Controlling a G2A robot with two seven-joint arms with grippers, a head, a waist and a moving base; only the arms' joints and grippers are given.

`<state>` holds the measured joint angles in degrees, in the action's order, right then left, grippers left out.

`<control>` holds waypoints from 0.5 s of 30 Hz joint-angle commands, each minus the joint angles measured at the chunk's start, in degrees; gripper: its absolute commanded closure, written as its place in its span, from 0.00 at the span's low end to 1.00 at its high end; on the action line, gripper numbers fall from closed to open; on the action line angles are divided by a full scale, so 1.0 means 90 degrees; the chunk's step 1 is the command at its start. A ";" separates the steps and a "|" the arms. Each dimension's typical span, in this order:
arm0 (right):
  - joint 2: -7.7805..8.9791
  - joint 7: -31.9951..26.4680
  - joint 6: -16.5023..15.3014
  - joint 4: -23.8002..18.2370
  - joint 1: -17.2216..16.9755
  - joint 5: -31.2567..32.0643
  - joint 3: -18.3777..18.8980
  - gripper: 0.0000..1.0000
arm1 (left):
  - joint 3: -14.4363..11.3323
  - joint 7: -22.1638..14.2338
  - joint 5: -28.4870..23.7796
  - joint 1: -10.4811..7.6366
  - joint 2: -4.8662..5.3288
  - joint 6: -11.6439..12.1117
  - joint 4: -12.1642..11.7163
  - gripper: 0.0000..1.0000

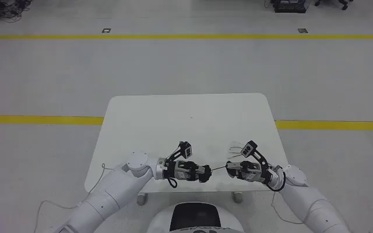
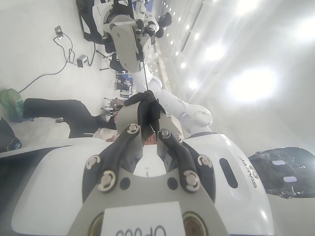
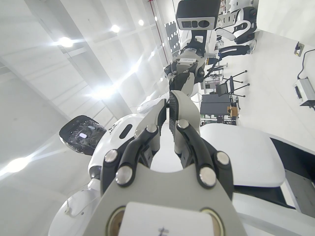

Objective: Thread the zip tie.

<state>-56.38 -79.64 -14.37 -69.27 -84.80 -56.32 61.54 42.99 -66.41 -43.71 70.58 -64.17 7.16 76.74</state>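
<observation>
A thin black zip tie (image 1: 217,169) spans the short gap between my two grippers, above the front edge of the white table (image 1: 186,116). My left gripper (image 1: 205,173) is shut on one end; in its wrist view the tie (image 2: 145,74) runs straight from its closed fingertips (image 2: 147,96) to the right gripper (image 2: 140,60) opposite. My right gripper (image 1: 229,167) faces it, nearly tip to tip. Its ribbed pads (image 3: 173,109) are pressed together on the other end. The left gripper (image 3: 172,84) sits just beyond them. The tie's head is hidden between the left fingers.
The tabletop stretches behind the grippers, bare but for a clear bag of black zip ties just behind the right one. Yellow floor lines (image 1: 52,120) run past the table on both sides. Both forearms lie over the table's front edge, left (image 1: 143,166) and right (image 1: 291,175).
</observation>
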 commanded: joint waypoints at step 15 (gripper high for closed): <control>-0.0008 0.0000 -0.0259 0.0004 0.0205 0.0336 -0.0147 1.00 | 0.0142 0.0422 0.0007 0.0033 0.0042 0.0052 -0.0204 0.00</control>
<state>-56.45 -79.64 -16.75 -69.26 -82.93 -53.19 60.21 44.26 -62.60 -43.64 70.88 -63.79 7.63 74.90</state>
